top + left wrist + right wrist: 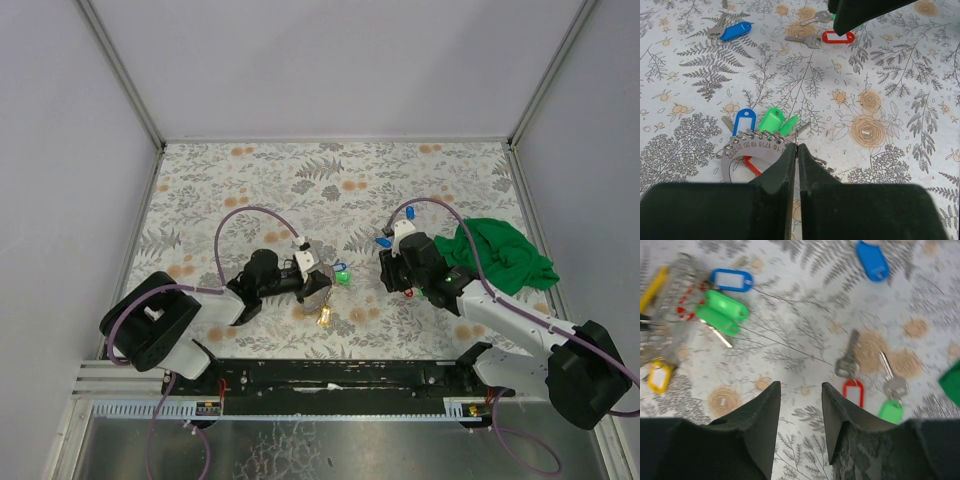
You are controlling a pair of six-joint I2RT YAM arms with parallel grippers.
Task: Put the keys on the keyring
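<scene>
The keyring (747,150) is a thin silvery ring on a numbered metal disc, carrying blue, green and red tags. My left gripper (796,147) is shut on its wire, which pokes out between the fingertips. In the top view the keyring (335,276) lies at the tip of the left gripper (320,283). Loose keys lie on the floral mat: a red-tagged key (853,392), a green-tagged key (891,410) and a blue-tagged key (872,261). My right gripper (801,385) hangs open over bare mat just left of the red-tagged key, with nothing between its fingers.
A crumpled green cloth (505,255) lies beyond the right arm. A small gold-coloured piece (324,318) sits in front of the left gripper. Another blue-tagged key (735,31) lies at the far left of the left wrist view. Grey walls enclose the mat.
</scene>
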